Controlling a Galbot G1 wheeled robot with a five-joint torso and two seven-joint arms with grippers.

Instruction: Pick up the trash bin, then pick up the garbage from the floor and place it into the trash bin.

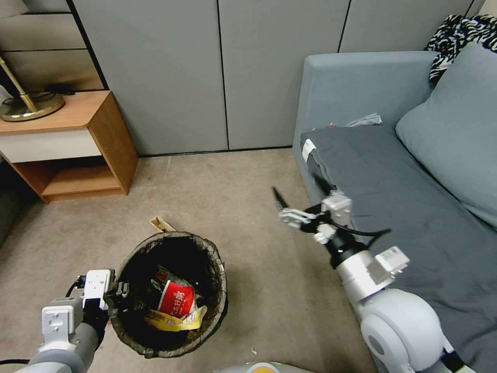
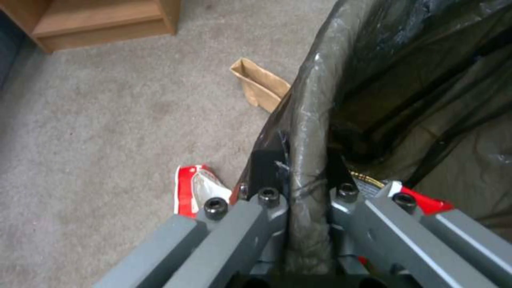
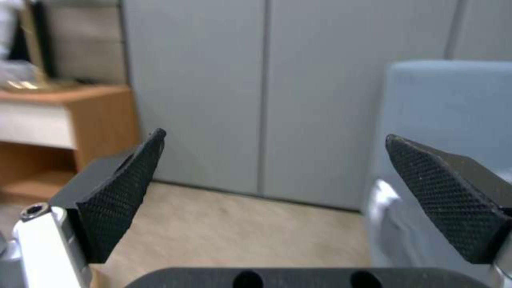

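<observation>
trash bin (image 1: 171, 295) upright, dark liner, wrappers inside | brown paper bag (image 1: 161, 224), red-white packet (image 2: 197, 190) on floor beside it

A red packet (image 1: 177, 299) lying inside the trash bin (image 1: 220, 269) is showing white Chinese characters, too small to read reliably.

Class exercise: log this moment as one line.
left gripper: shut on trash bin rim | right gripper: open, empty, raised beside sofa | brown paper bag: on floor
</observation>
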